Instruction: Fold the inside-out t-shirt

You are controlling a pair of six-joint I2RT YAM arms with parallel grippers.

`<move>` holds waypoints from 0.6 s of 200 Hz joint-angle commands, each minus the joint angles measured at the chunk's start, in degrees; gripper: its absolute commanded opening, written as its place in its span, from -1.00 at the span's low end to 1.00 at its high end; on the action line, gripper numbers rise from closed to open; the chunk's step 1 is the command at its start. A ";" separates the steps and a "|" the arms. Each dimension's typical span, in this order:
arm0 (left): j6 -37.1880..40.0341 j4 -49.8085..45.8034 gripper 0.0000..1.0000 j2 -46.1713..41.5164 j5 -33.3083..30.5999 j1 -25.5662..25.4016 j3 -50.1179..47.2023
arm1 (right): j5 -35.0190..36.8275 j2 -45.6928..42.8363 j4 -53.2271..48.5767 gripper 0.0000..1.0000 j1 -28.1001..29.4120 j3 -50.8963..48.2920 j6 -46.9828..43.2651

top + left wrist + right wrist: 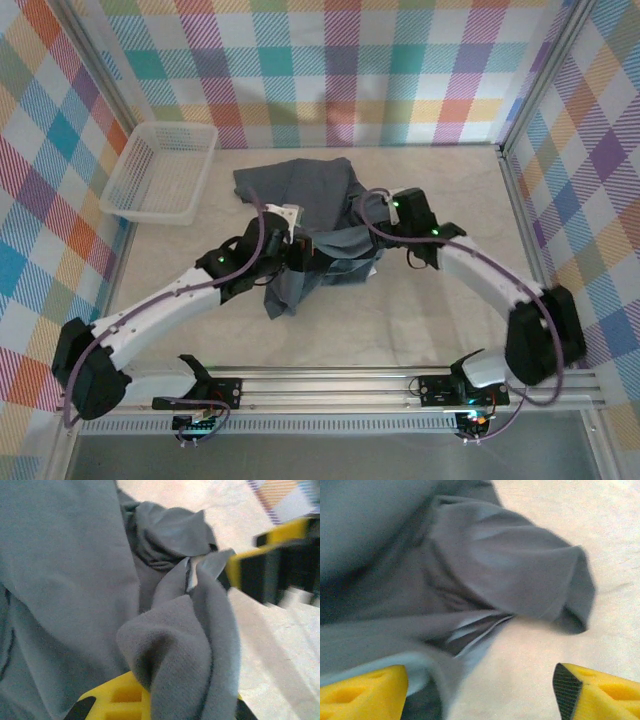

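The inside-out t-shirt [300,195] lies crumpled in the middle of the table, slate blue-grey. My left gripper [300,250] is at its near edge, shut on a thick bunched fold of the t-shirt [190,645] that hides most of its yellow fingers [112,697]. My right gripper [372,215] is at the shirt's right side, its jaws wide apart over the cloth's edge and bare table. In the right wrist view a loose edge of the t-shirt [485,565] drapes beside its left finger [365,690], and nothing is pinched between the fingers. The right gripper's yellow finger [272,550] appears in the left wrist view, just past the held fold.
A white mesh basket [150,212] stands at the back left. Plaid walls close in the table on three sides. The arms' mounting rail [350,385] runs along the near edge. Bare tabletop [430,320] lies to the right of and in front of the shirt.
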 commanded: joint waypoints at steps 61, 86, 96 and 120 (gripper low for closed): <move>-5.97 -8.56 -1.00 6.11 3.54 1.11 15.58 | -7.61 -11.31 29.09 -0.58 23.26 -16.07 15.85; -7.66 -10.66 -1.00 5.67 6.25 1.81 18.42 | 1.71 2.41 42.49 -1.00 23.89 -14.15 -0.69; -8.45 -11.60 -1.00 5.68 7.13 2.05 19.82 | 6.23 7.48 50.04 -1.00 23.89 -14.04 -9.55; -9.87 -15.03 -1.00 6.68 9.10 2.35 24.82 | 20.29 19.94 66.28 -1.00 23.51 -10.97 -34.82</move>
